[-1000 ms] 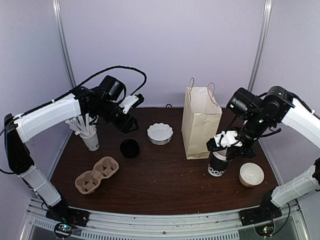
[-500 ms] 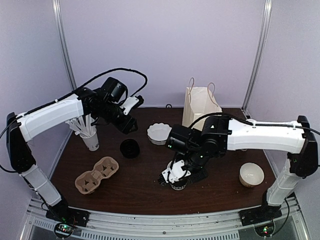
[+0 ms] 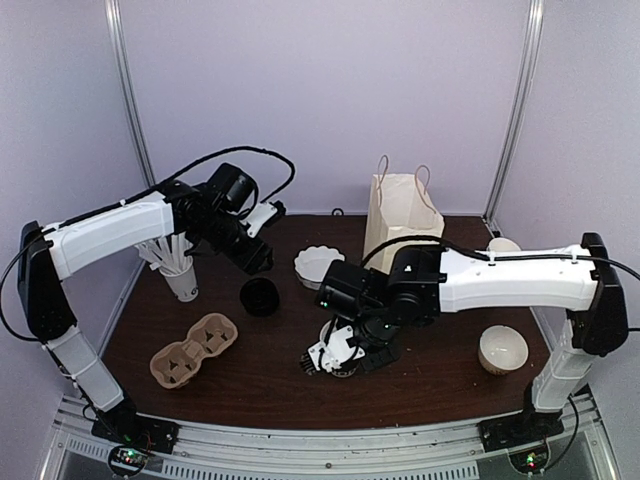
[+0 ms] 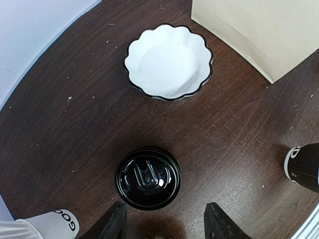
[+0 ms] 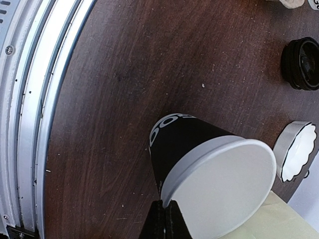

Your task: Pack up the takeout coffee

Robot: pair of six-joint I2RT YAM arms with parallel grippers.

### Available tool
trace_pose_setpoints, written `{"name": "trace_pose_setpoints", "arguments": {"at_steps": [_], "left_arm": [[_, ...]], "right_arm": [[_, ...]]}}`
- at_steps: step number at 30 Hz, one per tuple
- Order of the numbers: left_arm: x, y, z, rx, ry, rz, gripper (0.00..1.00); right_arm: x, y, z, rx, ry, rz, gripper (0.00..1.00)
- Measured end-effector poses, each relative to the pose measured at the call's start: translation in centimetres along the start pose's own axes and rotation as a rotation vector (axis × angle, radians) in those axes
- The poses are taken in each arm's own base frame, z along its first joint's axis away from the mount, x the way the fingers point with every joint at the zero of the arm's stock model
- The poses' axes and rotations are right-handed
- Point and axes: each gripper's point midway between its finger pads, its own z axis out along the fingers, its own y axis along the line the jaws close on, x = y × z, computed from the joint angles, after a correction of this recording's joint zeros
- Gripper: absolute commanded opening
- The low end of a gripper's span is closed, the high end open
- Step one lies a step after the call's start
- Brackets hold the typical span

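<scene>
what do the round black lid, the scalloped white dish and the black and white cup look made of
Round black lid: probably plastic, glossy; sharp highlights on moulded ridges.
Scalloped white dish: smooth matte white with a dark edge; ceramic or stiff paper, hard to say.
White cup with black lower band: looks like paper, matte, thin rolled rim.

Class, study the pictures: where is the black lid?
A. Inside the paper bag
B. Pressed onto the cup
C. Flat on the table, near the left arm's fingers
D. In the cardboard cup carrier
C: the lid lies flat on the table just ahead of the left fingers, while the cup pinched at its rim by the right fingers has an open top.
</scene>
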Motion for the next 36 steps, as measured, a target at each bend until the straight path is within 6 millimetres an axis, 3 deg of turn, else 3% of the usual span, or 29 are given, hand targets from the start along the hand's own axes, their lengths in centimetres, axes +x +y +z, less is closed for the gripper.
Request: {"name": "trace_pose_setpoints", "arguments": {"at_steps": [3, 9, 12, 15, 20, 24, 27, 32, 36], "left_arm": [[0.2, -0.1, 0.4, 0.003, 0.01, 0.0, 0.57], [1.2, 0.1, 1.6, -0.009, 0.06, 0.001, 0.65], [1.9, 0.4, 2.4, -0.025, 0.096, 0.001, 0.65], [2.7, 0.5, 3.2, -0.035, 0.135, -0.002, 0.64], [3.5, 0.4, 4.3, -0.032, 0.172, -0.017, 0.59], [3.9, 0.1, 5.0, -0.018, 0.19, -0.039, 0.54], [4.3, 0.0, 6.0, -0.015, 0.216, -0.056, 0.52], [5.5, -0.6, 8.1, -0.007, 0.272, -0.089, 0.47], [5.7, -1.1, 9.2, -0.003, 0.292, -0.102, 0.45]], "right_arm": [[-0.1, 0.3, 0.5, -0.015, 0.008, -0.003, 0.02], [-0.3, 0.3, 0.6, -0.023, 0.005, 0.018, 0.32], [-0.6, 0.2, 0.1, -0.023, -0.006, 0.025, 0.39], [-1.0, 0.2, -1.2, -0.036, -0.038, 0.04, 0.4], [-0.9, -0.3, -6.4, -0.054, -0.167, 0.09, 0.41], [3.1, -2.7, -11.0, 0.001, -0.275, 0.235, 0.41], [7.6, -3.9, -12.7, 0.062, -0.308, 0.378, 0.41], [13.4, -2.9, -11.8, 0.068, -0.345, 0.612, 0.41], [14.9, -0.9, -9.9, 0.029, -0.361, 0.691, 0.41]]}}
